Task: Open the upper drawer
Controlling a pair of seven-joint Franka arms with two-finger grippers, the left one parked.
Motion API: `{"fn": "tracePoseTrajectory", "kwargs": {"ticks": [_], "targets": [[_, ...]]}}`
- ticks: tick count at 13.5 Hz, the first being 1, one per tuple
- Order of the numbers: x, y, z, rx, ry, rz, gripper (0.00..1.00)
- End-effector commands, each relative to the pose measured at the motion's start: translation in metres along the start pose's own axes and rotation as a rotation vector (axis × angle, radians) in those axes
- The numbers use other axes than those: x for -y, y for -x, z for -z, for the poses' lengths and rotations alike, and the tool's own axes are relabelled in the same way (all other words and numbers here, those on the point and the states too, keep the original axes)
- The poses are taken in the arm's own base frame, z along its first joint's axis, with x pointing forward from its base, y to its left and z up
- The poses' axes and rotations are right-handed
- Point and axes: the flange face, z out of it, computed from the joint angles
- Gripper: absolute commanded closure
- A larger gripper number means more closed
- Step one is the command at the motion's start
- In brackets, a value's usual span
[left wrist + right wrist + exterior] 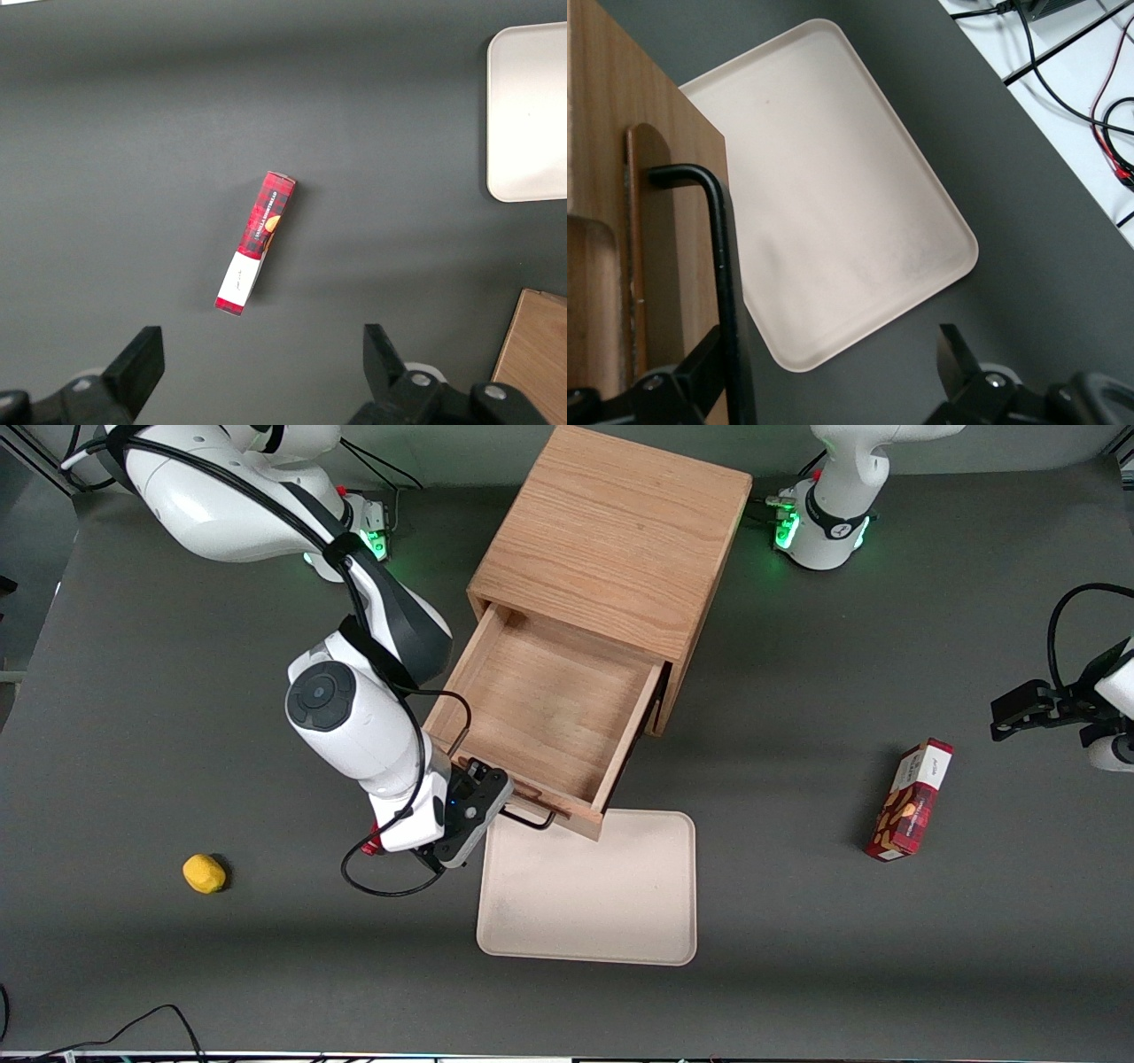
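A: How was the claw?

B: Spread wide, gripping nothing. In the right wrist view its two fingers stood well apart. The black handle ran just beside one finger; whether they touched, I could not tell. In the front view the claw sat at the drawer's front, at the handle's end toward the working arm.

A: And the drawer?

B: The drawer was pulled well out of the cabinet, toward about 7 o'clock in the front view. Its wooden floor was bare.

A: The tray?

B: The cream tray lay flat on the worktop, at 6 o'clock from the drawer, with nothing on it. The drawer's front overhung the tray's edge.

A: What did only one view show?

B: The front view alone showed a yellow lump toward the working arm's end. The red box, lying toward the parked arm's end, also showed in the left wrist view, with a tray corner. Only the right wrist view showed the working claw's finger gap.
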Motion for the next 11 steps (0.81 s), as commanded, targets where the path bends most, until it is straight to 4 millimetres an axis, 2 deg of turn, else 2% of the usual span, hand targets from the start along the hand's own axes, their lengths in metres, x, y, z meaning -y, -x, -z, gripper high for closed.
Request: {"fn": "tracePoseTrajectory", "kwargs": {"ticks": [1, 5, 7, 9, 10, 11], "targets": [[-0.014, -0.007, 0.037, -0.1, -0.009, -0.123, 0.0], [-0.009, -0.009, 0.068, -0.15, -0.141, -0.232, 0.0], [-0.011, -0.009, 0.077, -0.17, -0.172, -0.262, 0.0], [-0.008, -0.005, 0.116, -0.169, -0.186, -0.311, 0.0], [-0.031, 0.014, 0.141, -0.147, -0.154, -0.39, 0.0], [-0.041, 0.03, 0.163, -0.109, -0.129, -0.436, 0.0]]}}
